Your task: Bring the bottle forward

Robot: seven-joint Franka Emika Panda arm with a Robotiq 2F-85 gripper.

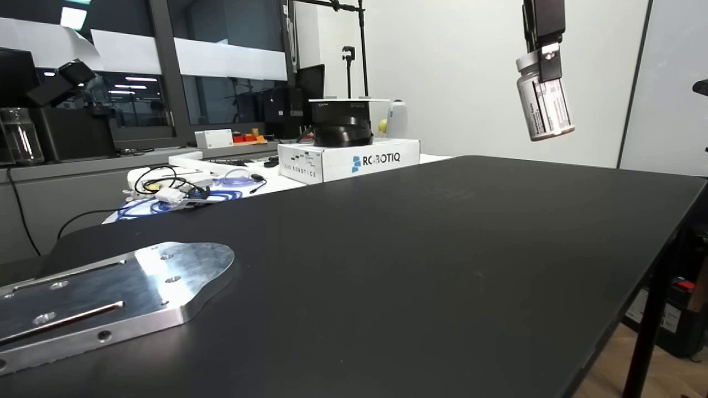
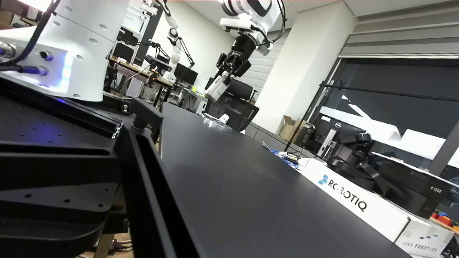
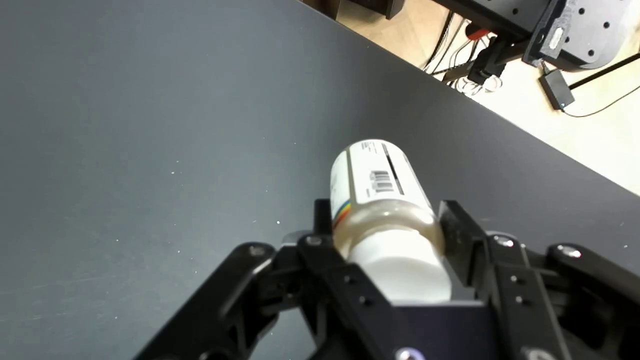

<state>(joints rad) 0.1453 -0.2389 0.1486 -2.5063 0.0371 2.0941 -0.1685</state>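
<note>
The bottle is small, with a white cap and a white printed label with a barcode; it shows in both exterior views [image 1: 545,108] [image 2: 216,89] and in the wrist view [image 3: 380,175]. My gripper [image 3: 387,220] is shut on the bottle, with one finger on each side of its upper body below the cap. The gripper also shows in both exterior views [image 1: 545,62] [image 2: 233,66]. The bottle hangs tilted, cap end up toward the palm, in the air well above the black table [image 1: 387,249]. Its base touches nothing.
A shiny metal plate [image 1: 138,287] lies on the table at one end. A long white printed box [image 1: 368,160] with black items on top stands beside the table, near blue cables [image 1: 166,204]. The table's edge and the floor [image 3: 590,135] show in the wrist view.
</note>
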